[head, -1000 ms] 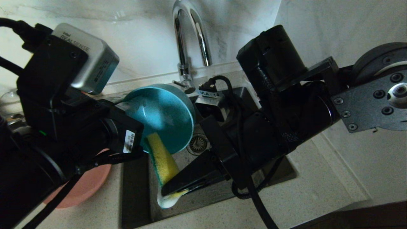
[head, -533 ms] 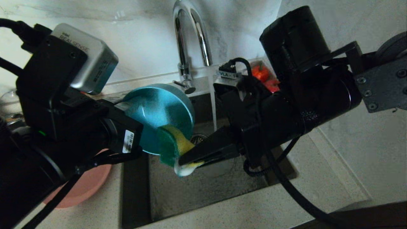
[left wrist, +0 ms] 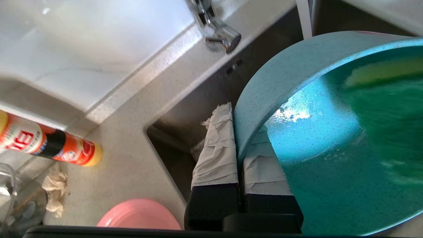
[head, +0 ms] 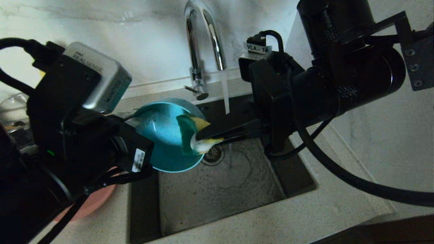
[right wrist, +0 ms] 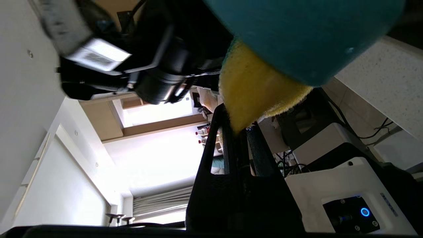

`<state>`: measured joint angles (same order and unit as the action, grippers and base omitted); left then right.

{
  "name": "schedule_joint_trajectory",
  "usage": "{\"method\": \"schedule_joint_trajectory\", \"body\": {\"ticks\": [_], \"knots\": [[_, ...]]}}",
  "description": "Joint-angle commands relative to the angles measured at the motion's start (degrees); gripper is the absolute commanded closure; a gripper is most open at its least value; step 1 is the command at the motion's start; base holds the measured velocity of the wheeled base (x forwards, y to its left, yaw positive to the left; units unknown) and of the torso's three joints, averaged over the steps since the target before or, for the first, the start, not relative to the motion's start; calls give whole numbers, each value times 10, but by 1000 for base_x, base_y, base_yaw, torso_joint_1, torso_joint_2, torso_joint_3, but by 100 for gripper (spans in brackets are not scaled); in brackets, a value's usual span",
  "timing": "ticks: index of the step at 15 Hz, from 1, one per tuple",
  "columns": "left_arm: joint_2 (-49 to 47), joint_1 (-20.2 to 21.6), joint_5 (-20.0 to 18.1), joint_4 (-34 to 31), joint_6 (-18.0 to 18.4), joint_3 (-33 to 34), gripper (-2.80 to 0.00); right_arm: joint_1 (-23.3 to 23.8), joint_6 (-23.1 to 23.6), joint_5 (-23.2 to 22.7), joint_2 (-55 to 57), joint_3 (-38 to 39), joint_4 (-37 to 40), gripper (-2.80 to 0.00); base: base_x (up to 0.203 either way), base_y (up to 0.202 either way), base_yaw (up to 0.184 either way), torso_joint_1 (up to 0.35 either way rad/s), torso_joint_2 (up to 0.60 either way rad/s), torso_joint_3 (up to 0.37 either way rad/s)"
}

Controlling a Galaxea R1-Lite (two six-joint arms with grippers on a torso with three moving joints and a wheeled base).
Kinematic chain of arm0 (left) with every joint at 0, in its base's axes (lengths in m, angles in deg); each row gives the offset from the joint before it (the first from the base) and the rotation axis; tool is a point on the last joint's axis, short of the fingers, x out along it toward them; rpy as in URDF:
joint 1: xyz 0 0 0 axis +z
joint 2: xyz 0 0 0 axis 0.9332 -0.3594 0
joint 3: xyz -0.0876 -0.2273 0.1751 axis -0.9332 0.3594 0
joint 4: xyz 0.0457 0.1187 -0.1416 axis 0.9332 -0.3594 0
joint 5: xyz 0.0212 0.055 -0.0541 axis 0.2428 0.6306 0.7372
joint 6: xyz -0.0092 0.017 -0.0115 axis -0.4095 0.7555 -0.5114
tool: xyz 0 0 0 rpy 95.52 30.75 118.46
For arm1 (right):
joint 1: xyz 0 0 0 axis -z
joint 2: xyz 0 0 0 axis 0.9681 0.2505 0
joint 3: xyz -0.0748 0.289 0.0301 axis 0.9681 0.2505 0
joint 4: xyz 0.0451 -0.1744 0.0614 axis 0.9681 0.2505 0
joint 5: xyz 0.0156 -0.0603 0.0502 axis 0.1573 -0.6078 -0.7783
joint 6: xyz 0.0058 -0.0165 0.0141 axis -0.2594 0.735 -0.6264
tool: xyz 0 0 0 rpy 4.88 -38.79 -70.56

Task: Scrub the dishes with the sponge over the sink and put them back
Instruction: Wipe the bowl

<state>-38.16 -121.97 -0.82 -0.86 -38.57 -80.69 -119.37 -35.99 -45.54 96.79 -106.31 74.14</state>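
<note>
Over the dark steel sink (head: 220, 189), we see our left gripper (left wrist: 238, 138) clamped on the rim of the round teal-blue bowl (head: 162, 135), tilted on edge. Our right gripper (head: 206, 137) pinches the yellow-and-green sponge (head: 188, 134) against the bowl's inside, beside the tap's running water (head: 225, 95).

Bowl (left wrist: 330, 158) looks like speckled matt teal plastic, wet and shiny inside. Sponge (right wrist: 254, 92) is fuzzy yellow foam. Tap (head: 200, 44) is mirror chrome, sink (head: 220, 189) brushed dull steel, bench (left wrist: 132, 132) speckled stone, left tool (left wrist: 239, 148) fingers wrapped in crinkly white tape.
</note>
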Motion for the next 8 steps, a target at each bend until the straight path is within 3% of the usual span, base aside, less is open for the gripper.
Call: {"method": "schedule_joint_trajectory", "body": {"ticks": [1,8], "knots": [[0,0,5,1,-6,11,0,-2,-2,-3,-18,0,15,0,0,0,0,0,0,0],[-17,17,2,-5,-40,37,0,-20,5,9,-76,10,77,0,0,0,0,0,0,0]]}}
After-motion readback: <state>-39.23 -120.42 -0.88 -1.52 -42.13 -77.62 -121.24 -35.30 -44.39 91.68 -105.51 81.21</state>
